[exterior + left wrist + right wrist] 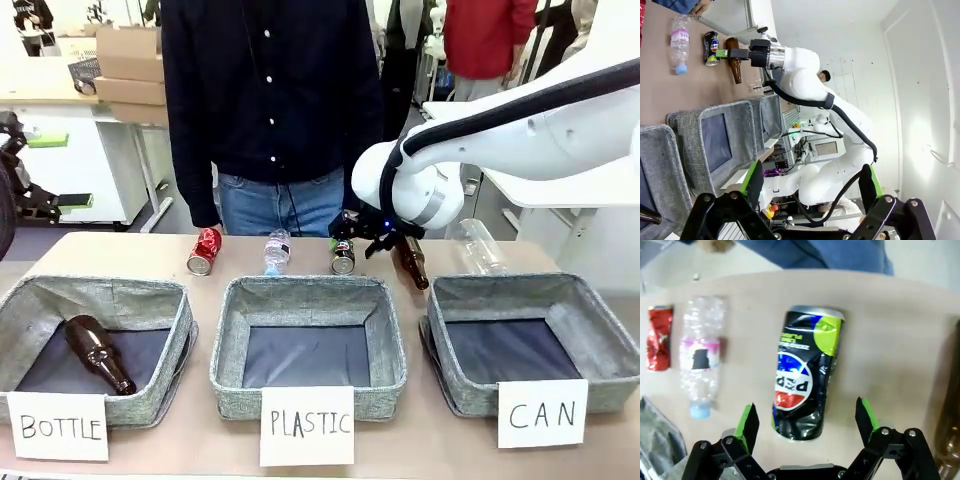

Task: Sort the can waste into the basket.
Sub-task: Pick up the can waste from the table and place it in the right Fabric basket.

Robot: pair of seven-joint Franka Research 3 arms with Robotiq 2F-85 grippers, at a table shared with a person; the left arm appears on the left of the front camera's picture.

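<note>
A dented black can [343,255] with a blue-red logo lies on the table behind the middle bin. My right gripper [365,232] hovers just over it. In the right wrist view the black can [807,375] lies between the open green-padded fingers [747,422] of my right gripper [806,420], untouched. The dented red can [205,250] lies farther left, also seen as the red can [659,337]. The grey basket [600,335] signed "CAN" stands at the front right with a bare dark floor. My left gripper [810,185] is open in the air and holds nothing.
A clear plastic bottle [277,250] lies between the two cans. A brown bottle [411,262] and a clear bottle [480,247] lie right of the black can. The "PLASTIC" bin [230,350] stands in the middle; the "BOTTLE" bin [20,310] holds a brown bottle [98,353]. A person stands at the far edge.
</note>
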